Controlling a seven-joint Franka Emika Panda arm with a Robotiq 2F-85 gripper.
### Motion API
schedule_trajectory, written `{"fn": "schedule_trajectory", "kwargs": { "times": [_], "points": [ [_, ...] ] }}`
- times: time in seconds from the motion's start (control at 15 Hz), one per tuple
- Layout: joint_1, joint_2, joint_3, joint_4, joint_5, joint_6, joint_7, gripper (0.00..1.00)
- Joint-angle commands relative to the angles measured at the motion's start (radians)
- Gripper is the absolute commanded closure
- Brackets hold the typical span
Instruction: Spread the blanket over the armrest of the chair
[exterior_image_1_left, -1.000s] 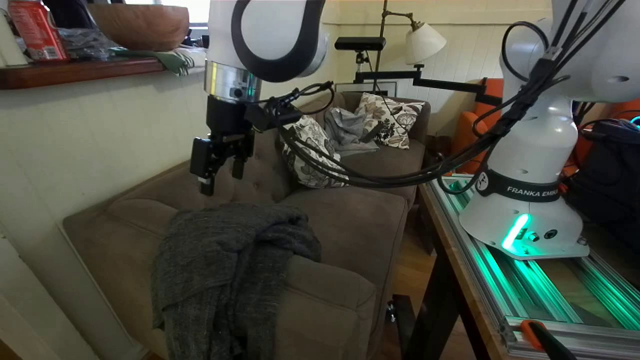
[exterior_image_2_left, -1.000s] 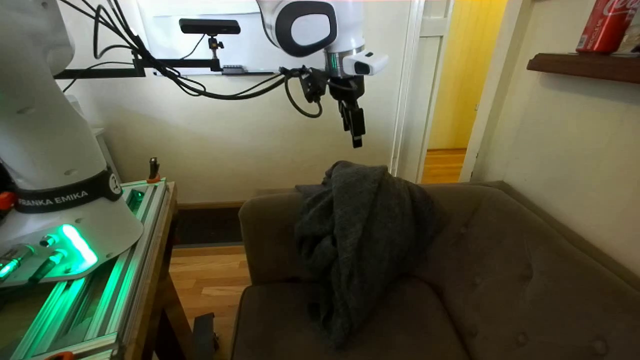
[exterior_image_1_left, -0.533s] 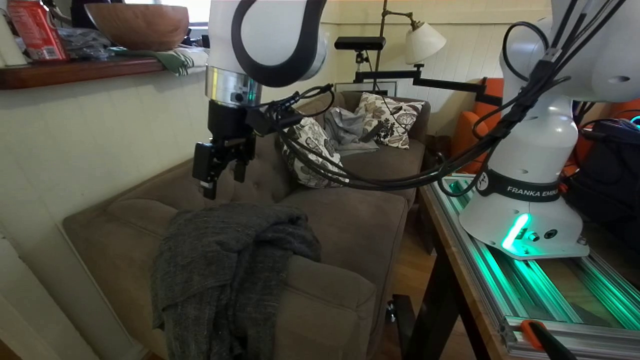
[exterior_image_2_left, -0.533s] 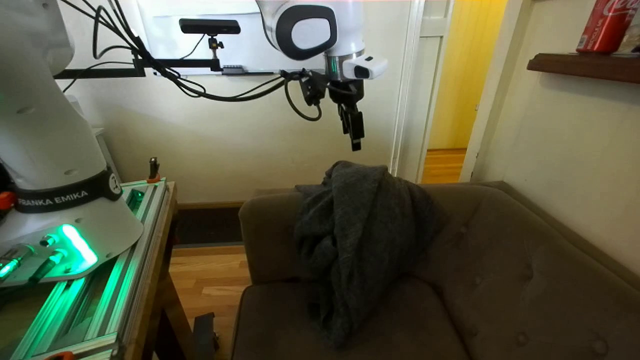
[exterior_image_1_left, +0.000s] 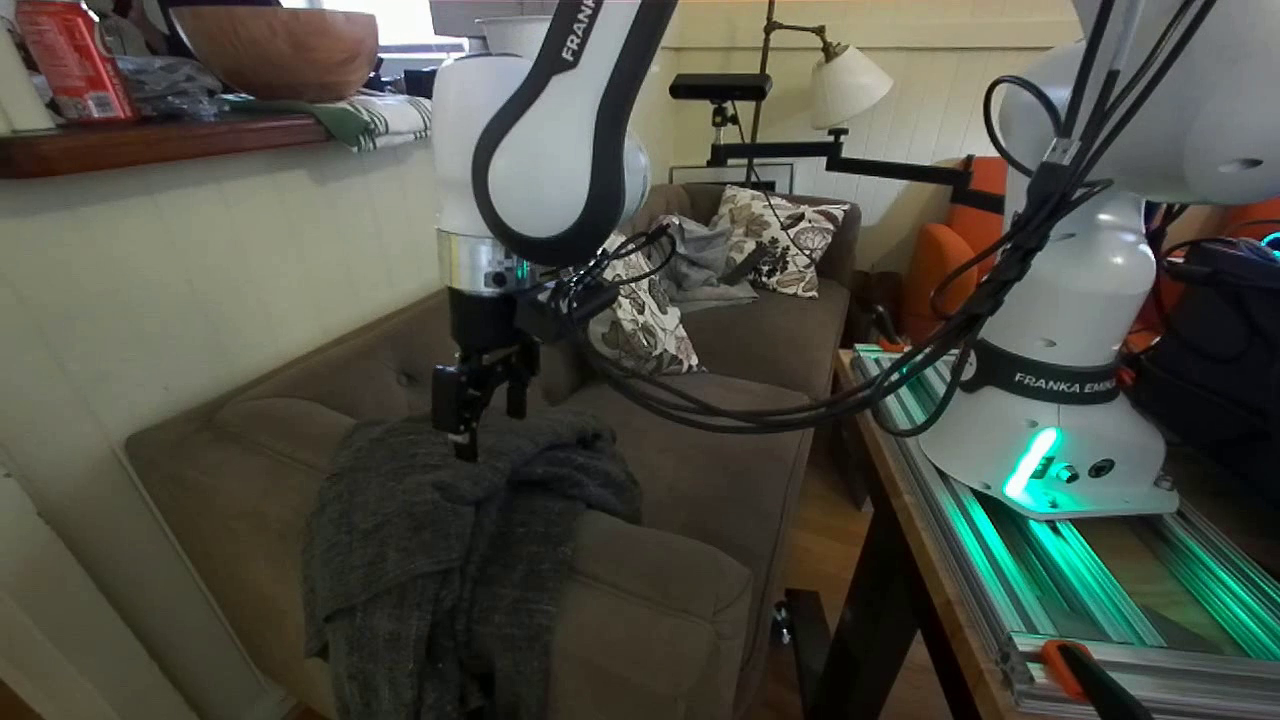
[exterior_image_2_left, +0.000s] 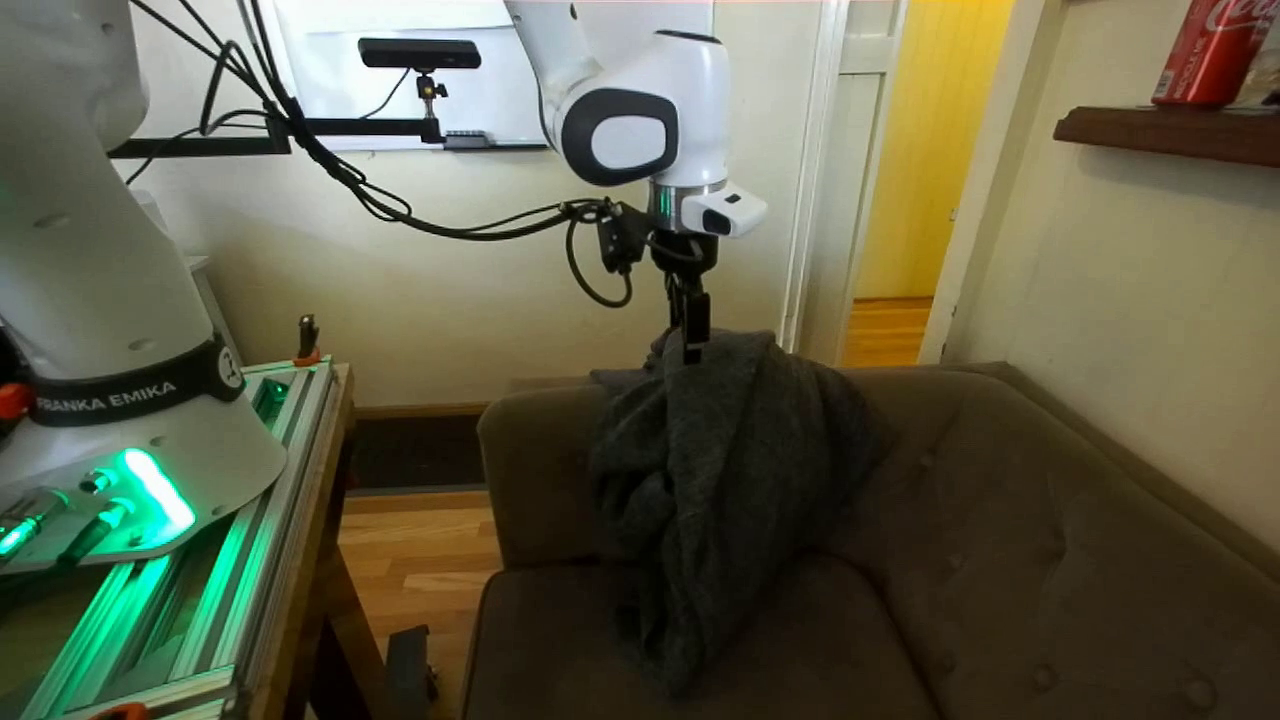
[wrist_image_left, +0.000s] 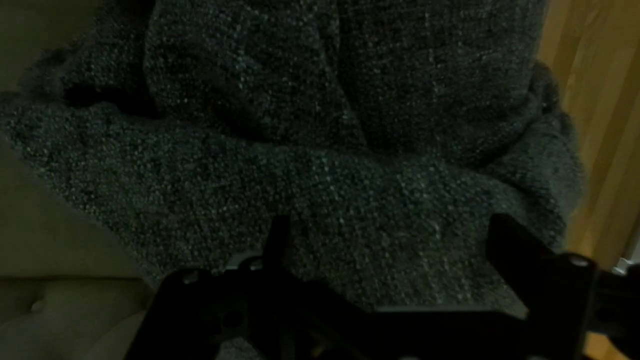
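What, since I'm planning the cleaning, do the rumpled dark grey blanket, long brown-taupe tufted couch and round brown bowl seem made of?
Dark grey blanket: matte woven cloth, perhaps wool-like; the wrist view shows coarse, speckled threads.
Brown-taupe couch: soft-looking matte upholstery fabric, given the seams and buttoned dimples; fibre unclear.
Round brown bowl: probably smooth wood, judging by its warm, uneven brown tone.

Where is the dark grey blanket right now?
In an exterior view, the blanket sits lower left of centre, draped over the armrest of the couch, beneath the open pincer.
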Motion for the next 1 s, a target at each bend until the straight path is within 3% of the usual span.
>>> {"fn": "schedule_trajectory", "kwargs": {
  "times": [0.0,0.13,0.2,0.33,0.53,0.73,0.93],
  "points": [
    [0.009,0.081,-0.01,0.052,-0.012,-0.005,-0.003,0.0],
    [0.001,0.114,0.0,0.07,-0.002,0.021,-0.017,0.0],
    [-0.001,0.129,0.003,0.08,-0.001,0.028,-0.023,0.25],
    [-0.007,0.159,0.014,0.099,0.007,0.064,-0.037,0.34],
    [0.007,0.177,0.004,0.115,0.002,0.082,-0.012,0.57],
    [0.086,0.156,-0.075,0.112,-0.029,0.06,0.093,0.77],
    [0.131,0.124,-0.111,0.101,-0.025,0.043,0.16,0.97]
  ]
}}
